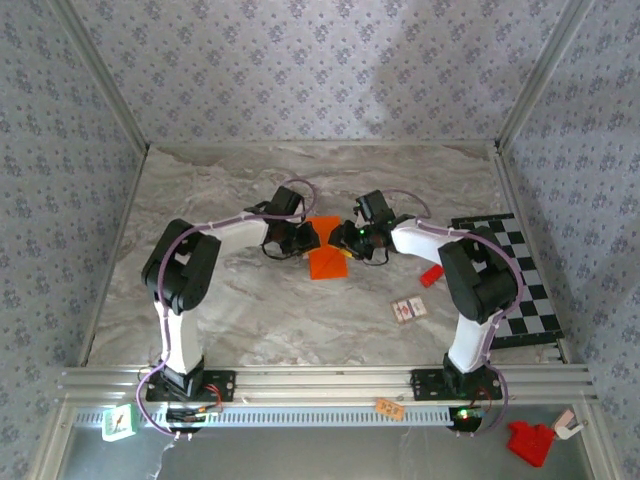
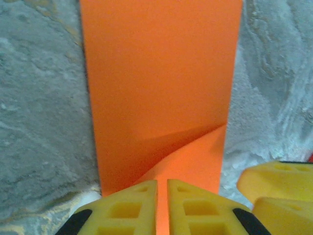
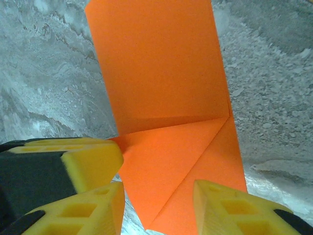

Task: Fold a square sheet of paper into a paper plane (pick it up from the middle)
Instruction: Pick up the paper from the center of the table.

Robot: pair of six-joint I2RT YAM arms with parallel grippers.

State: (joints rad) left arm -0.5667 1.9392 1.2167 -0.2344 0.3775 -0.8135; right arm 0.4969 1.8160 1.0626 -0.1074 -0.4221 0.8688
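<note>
we see the square sheet of paper [image 1: 328, 258] lying lengthwise parallel to the checkered board [image 1: 515, 280], left gripper [image 2: 162, 190] pinching its folded corner, right gripper [image 3: 159, 198] part-open astride it.

The square sheet of paper [image 1: 328, 264] lies near the middle of the marble table [image 1: 250, 300] as a creased orange shape. The left arm [image 1: 185, 270] and the right arm [image 1: 475, 275] reach in from either side, their tips meeting over it. A small red block [image 1: 431, 276] lies near a checkered board [image 1: 515, 285].

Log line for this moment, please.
step: corner fold | square sheet of paper: one corner folded in | left gripper: shut on raised flap | right gripper: open, straddling folded corner
</note>
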